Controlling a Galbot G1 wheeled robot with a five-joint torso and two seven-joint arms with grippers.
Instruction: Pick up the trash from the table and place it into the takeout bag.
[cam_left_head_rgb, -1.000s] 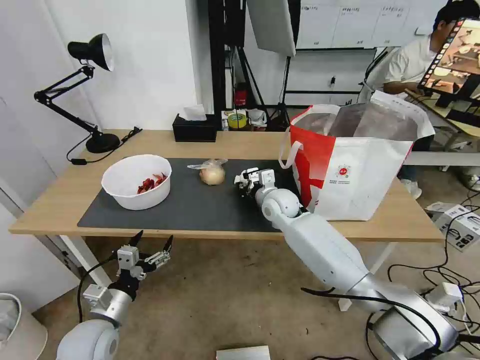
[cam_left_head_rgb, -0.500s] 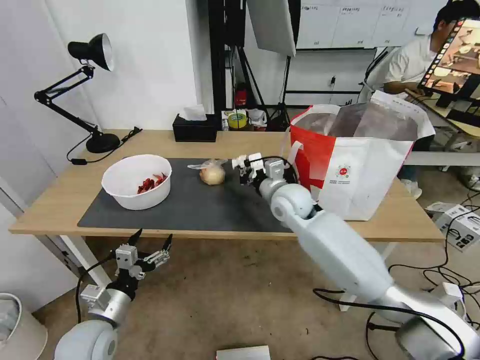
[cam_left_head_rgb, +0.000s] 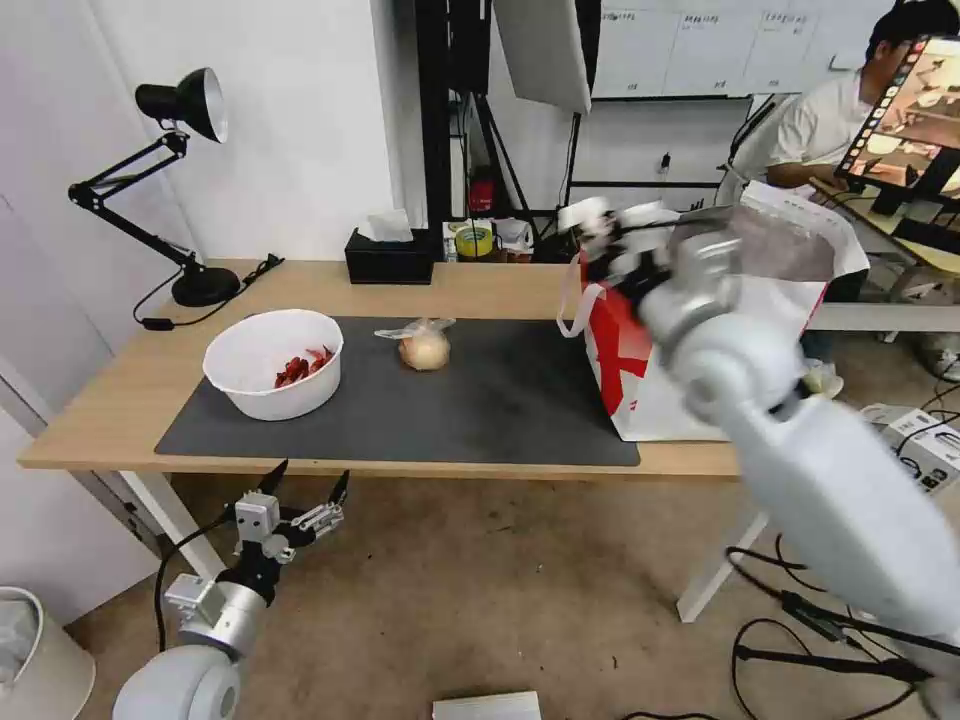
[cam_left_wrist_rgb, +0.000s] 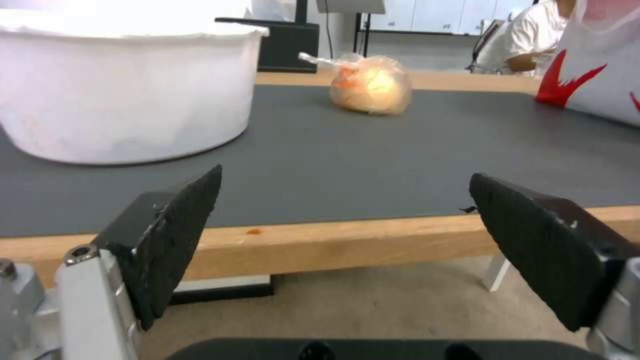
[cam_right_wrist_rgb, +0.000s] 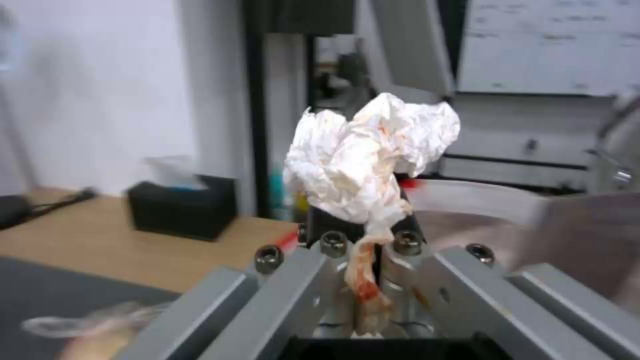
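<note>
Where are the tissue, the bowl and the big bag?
tissue (cam_right_wrist_rgb: 373, 160), right wrist view, middle of the crumpled wad.
bowl (cam_left_head_rgb: 262, 395), head view, its outer white wall.
bag (cam_left_head_rgb: 625, 360), head view, its red side panel.

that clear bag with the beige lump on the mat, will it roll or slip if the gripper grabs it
The clear bag around a beige lump looks rounded, so a sideways push would probably roll it across the dark grey mat. Its film looks loose, with a twisted tail, so it may slide over the lump when pinched. It seems light for its size, though weight cannot be confirmed.
</note>
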